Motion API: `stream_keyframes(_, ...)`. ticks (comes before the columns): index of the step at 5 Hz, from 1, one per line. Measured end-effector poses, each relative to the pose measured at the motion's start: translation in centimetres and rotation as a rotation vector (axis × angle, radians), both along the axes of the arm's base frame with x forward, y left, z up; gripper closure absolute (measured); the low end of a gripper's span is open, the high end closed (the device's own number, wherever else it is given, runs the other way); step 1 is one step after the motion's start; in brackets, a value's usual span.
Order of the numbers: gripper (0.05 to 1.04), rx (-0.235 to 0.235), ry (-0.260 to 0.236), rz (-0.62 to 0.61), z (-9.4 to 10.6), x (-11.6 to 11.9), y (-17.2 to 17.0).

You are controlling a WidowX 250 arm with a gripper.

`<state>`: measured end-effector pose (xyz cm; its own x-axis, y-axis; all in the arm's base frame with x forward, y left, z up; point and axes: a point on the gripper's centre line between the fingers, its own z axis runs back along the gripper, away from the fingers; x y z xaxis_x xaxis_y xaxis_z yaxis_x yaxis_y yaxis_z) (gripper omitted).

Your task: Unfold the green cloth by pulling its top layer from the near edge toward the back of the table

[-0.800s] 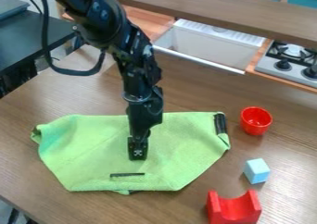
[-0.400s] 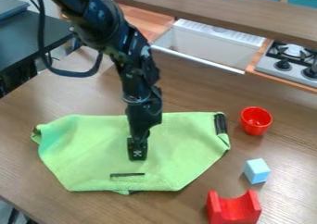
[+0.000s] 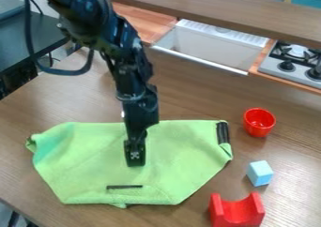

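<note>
One black end effector (image 3: 134, 161) at the middle of a green cloth (image 3: 81, 165), whether open or closed unclear, red cup (image 3: 259, 123), pale blue cube (image 3: 259, 173) and red notched block (image 3: 237, 213) alongside, brown desk (image 3: 201, 102)

The cloth (image 3: 87, 160) is bright lime green, leaning toward a cooler mint green near its left end, with a small black strip on its lower part and a black patch at its upper right corner. The tool (image 3: 134, 151) is black, with small whitish marks. The cup (image 3: 259, 123) is glossy red, and the curved block (image 3: 237, 213) is plain red too. The cube (image 3: 259, 173) is pale blue. The counter (image 3: 188, 104) is brown with a streaky wood grain. The sink (image 3: 213, 45) is white, the stove (image 3: 294, 71) silvery grey with black knobs and grates, and the wooden surface (image 3: 141, 22) beside the sink is orange-brown.
</note>
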<state>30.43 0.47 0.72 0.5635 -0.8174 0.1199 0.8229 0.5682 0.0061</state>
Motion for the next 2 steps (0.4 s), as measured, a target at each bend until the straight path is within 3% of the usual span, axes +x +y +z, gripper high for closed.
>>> stream_keyframes(2,0.083,-0.070,-0.082,-0.016,3.2,-1.3,0.4)
